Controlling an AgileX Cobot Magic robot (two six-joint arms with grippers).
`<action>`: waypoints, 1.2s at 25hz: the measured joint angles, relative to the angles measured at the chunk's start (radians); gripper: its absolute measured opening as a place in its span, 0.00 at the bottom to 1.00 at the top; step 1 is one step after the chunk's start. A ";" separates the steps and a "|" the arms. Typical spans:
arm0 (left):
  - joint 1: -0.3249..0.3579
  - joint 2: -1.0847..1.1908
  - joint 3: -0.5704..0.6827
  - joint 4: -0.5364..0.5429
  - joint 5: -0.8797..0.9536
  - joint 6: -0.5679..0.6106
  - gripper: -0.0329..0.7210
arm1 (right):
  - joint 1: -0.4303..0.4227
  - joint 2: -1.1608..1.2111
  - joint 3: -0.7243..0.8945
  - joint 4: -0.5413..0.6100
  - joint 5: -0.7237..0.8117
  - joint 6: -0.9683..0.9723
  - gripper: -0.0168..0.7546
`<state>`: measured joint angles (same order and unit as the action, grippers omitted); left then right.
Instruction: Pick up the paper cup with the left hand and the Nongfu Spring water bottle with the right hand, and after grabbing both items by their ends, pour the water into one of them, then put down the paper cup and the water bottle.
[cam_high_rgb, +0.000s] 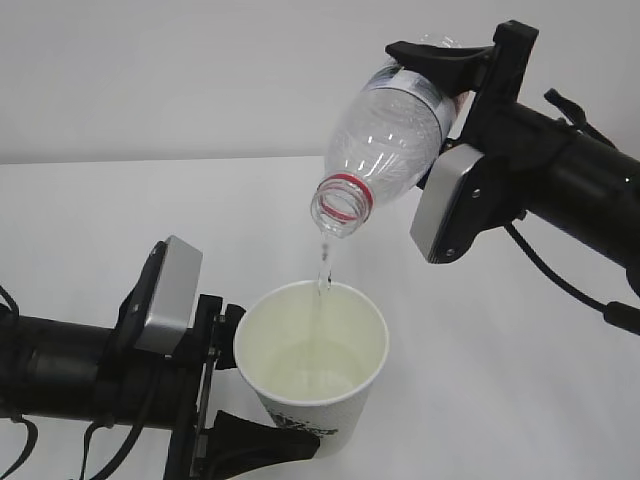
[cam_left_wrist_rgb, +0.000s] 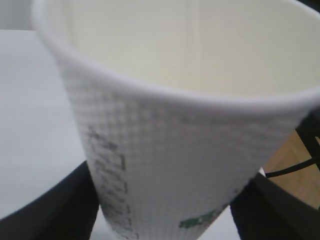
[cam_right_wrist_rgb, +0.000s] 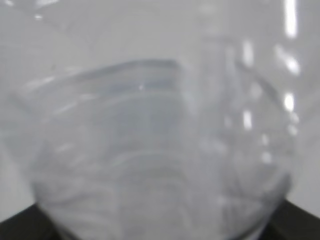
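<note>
So the right hand (cam_high_rgb: 440, 75) is clamped on the Nongfu Spring water bottle (cam_high_rgb: 385, 140), tipped mouth-down over the white table (cam_high_rgb: 120, 210), with the water (cam_high_rgb: 322, 270) streaming into the paper cup (cam_high_rgb: 312, 365). The left hand (cam_high_rgb: 225, 375) grips that cup low, near the table's front edge.

Exterior camera at chest height, slanting down over the white table (cam_high_rgb: 520, 400), left wrist camera pressed close against the paper cup (cam_left_wrist_rgb: 175, 150), right wrist camera filled by the bottle (cam_right_wrist_rgb: 160, 150), both seen in the exterior view
</note>
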<state>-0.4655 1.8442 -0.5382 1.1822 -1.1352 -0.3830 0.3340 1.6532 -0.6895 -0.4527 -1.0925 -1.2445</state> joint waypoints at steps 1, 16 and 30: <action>0.000 0.000 0.000 0.000 0.000 0.000 0.78 | 0.000 0.000 0.000 0.000 0.000 0.000 0.66; 0.000 0.000 0.000 0.000 0.004 0.000 0.78 | 0.000 0.000 0.000 0.000 -0.004 0.000 0.66; 0.000 0.000 0.000 0.000 0.004 0.000 0.78 | 0.000 0.000 0.000 0.002 -0.004 0.000 0.66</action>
<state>-0.4655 1.8442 -0.5382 1.1822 -1.1313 -0.3830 0.3340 1.6532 -0.6895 -0.4505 -1.0962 -1.2445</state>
